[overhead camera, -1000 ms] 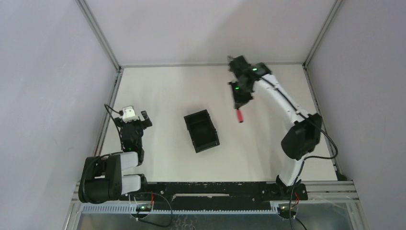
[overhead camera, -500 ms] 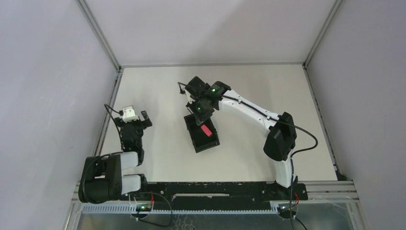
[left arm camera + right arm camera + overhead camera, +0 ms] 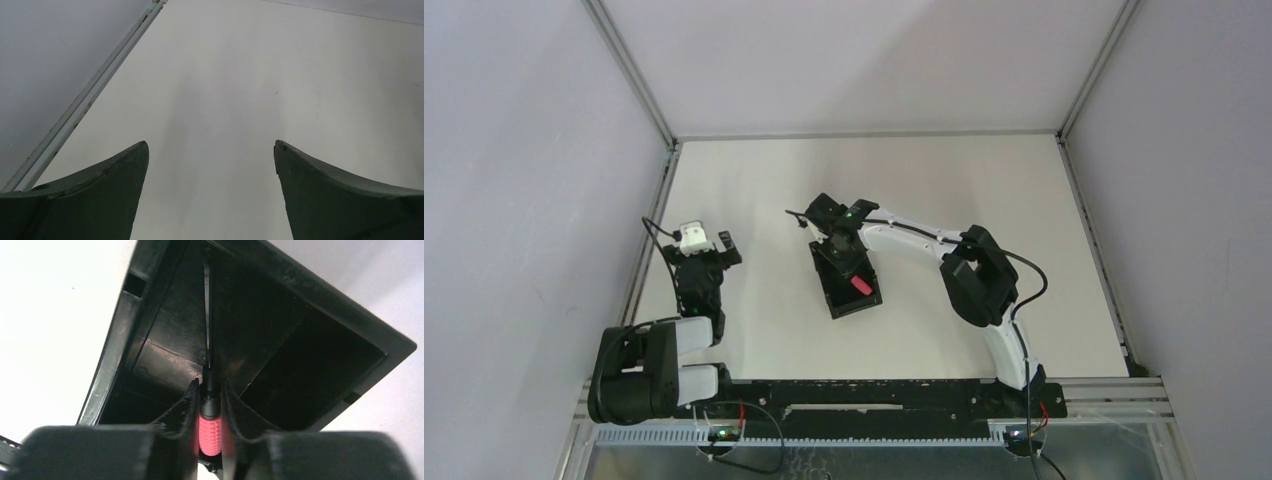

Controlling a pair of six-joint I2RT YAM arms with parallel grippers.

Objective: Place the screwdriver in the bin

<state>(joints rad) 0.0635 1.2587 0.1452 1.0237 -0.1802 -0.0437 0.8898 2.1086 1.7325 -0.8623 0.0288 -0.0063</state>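
The black bin (image 3: 836,300) sits mid-table. My right gripper (image 3: 852,268) reaches down into it from the far side, shut on the screwdriver (image 3: 860,284), whose red handle shows over the bin's inside. In the right wrist view the right gripper (image 3: 210,385) has its fingers pressed on both sides of the red ribbed handle of the screwdriver (image 3: 210,432). The thin shaft points ahead along the bin's floor, inside the bin (image 3: 305,297). My left gripper (image 3: 707,240) rests at the table's left, far from the bin. In its wrist view the left gripper (image 3: 211,145) stands open over bare table.
A metal frame rail (image 3: 85,97) runs along the table's left edge close to the left gripper. Grey walls enclose the table on three sides. The right arm's elbow (image 3: 976,280) hangs over the table to the right of the bin.
The right arm swung left from the bin's far right, carrying the screwdriver over the bin, then lowered it inside. The left arm stayed still.
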